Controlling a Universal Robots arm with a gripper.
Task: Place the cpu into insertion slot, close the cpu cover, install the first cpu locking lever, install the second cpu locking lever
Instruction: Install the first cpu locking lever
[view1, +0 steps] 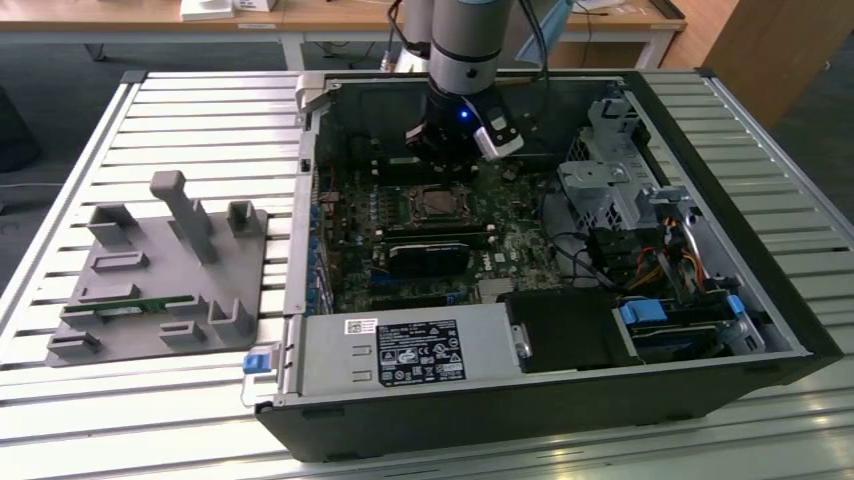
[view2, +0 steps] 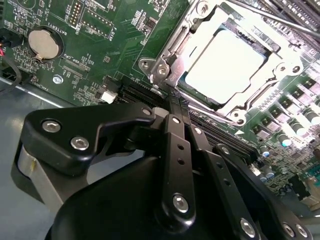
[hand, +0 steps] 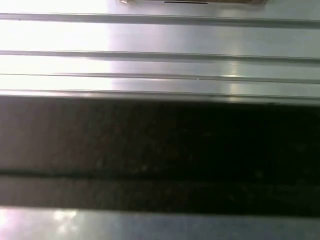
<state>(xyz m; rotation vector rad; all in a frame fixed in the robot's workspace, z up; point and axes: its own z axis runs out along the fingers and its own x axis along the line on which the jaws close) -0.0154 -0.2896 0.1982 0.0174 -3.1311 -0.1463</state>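
Silvery cpu (view2: 225, 65) sits in its socket, framed by the cpu cover (view2: 172, 47), evidently already lowered over it. At its 7 o'clock corner in the second wrist view, the gripper (view2: 175, 102) arrives narrow and empty-handed, probably reaching a locking lever (view2: 280, 12); memory slots (view2: 240, 145) crowd that edge.
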